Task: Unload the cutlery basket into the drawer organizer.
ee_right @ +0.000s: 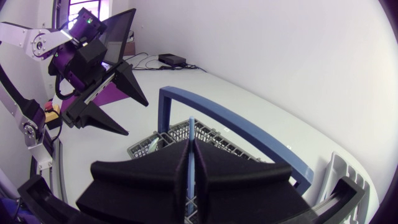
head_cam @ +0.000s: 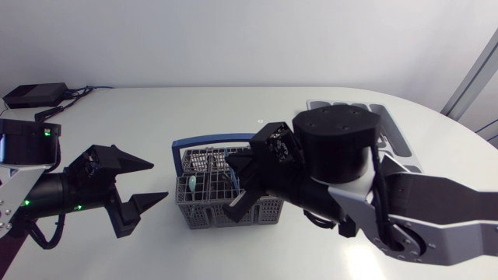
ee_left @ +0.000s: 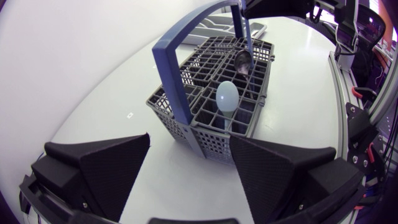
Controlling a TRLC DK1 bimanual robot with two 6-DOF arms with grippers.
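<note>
Glossy white table [head_cam: 233,109], grey mesh basket [head_cam: 204,214], left jaws wide, right jaws pinching slim blue utensil [ee_right: 190,130].

Logged left arm in from left edge, forearm about level, left gripper [head_cam: 159,180] wide open, fingers splayed and pointing toward centre. Logged right arm stretched in from right edge past middle, wrist bent downward, right gripper [head_cam: 236,187] clamped, fingers pressed flat against a thin blue handle [ee_right: 191,127] between them.
</note>
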